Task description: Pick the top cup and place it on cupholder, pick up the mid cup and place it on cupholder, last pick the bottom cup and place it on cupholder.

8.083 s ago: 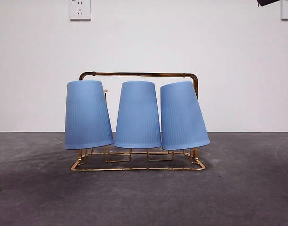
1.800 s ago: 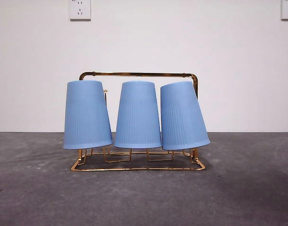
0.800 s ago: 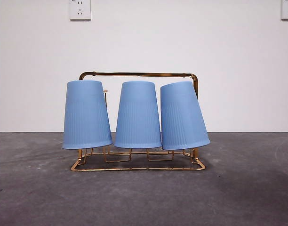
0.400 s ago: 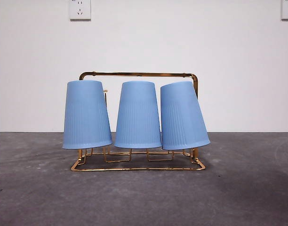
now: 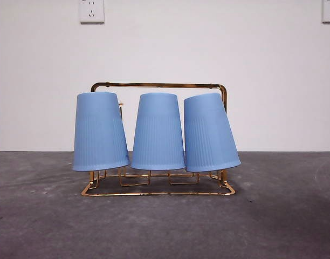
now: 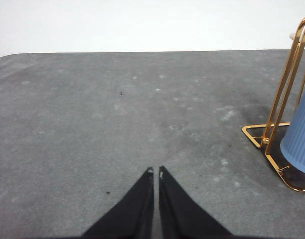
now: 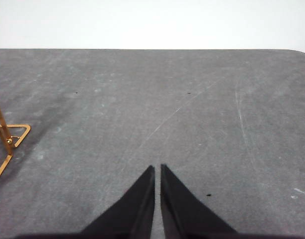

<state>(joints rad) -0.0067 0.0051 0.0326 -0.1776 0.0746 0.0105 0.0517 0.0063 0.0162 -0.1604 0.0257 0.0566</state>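
Note:
The gold wire cupholder (image 5: 159,85) stands mid-table with three blue ribbed cups upside down on its pegs: a left cup (image 5: 100,131), a middle cup (image 5: 158,131) and a right cup (image 5: 209,133) that leans to the left. In the left wrist view a corner of the cupholder (image 6: 279,124) and a blue cup (image 6: 299,137) show off to one side of my left gripper (image 6: 155,172), which is shut and holds nothing. My right gripper (image 7: 157,167) is shut over bare table, with a corner of the cupholder base (image 7: 8,137) at the side. Neither gripper appears in the front view.
The dark grey table (image 5: 165,226) spreads around the rack. A white wall with two power sockets (image 5: 91,11) stands behind it.
The black arm tip seen at the top right corner in the earliest frame is gone. The left cup hangs marginally differently on its peg; the rack and other cups are unmoved.

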